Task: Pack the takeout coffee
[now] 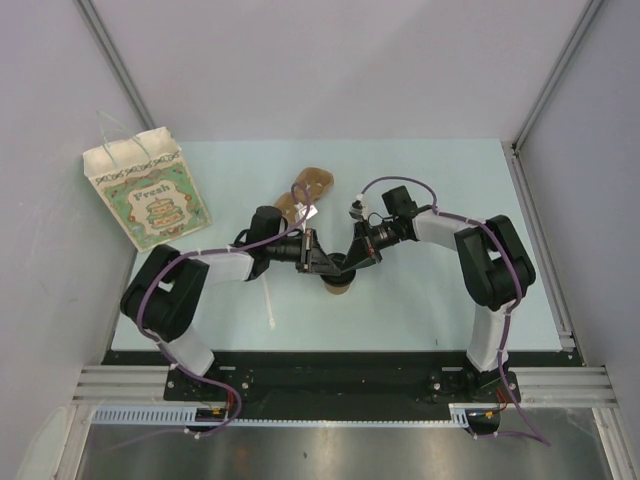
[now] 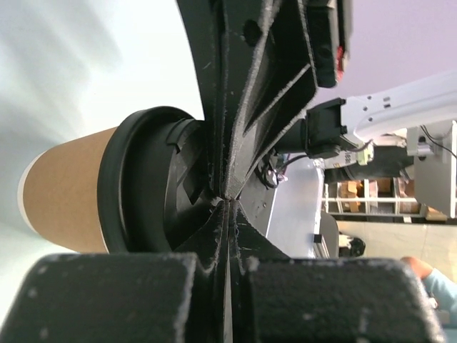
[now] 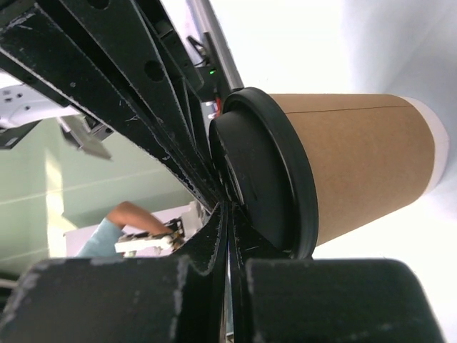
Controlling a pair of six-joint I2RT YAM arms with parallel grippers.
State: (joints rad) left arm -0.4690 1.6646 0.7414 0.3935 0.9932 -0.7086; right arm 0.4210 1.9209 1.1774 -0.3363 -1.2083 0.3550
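While the printed paper bag (image 1: pixel 150 200) stands far left, the left gripper (image 1: pixel 318 252) and right gripper (image 1: pixel 351 262), each with fingers pressed together, meet over the takeout coffee (image 1: pixel 338 288) at the middle of the table (image 1: pixel 430 300), tips at its black lid (image 2: pixel 143 186).

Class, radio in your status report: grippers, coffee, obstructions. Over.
Left gripper shut, right gripper shut, both tips at the black lid. Coffee cup upright, lidded, not yet packed. Cup carrier lies just beyond.

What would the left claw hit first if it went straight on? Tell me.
The fingers of the right claw. The shut left claw seems to have its tip right against them, though actual contact is hard to confirm.
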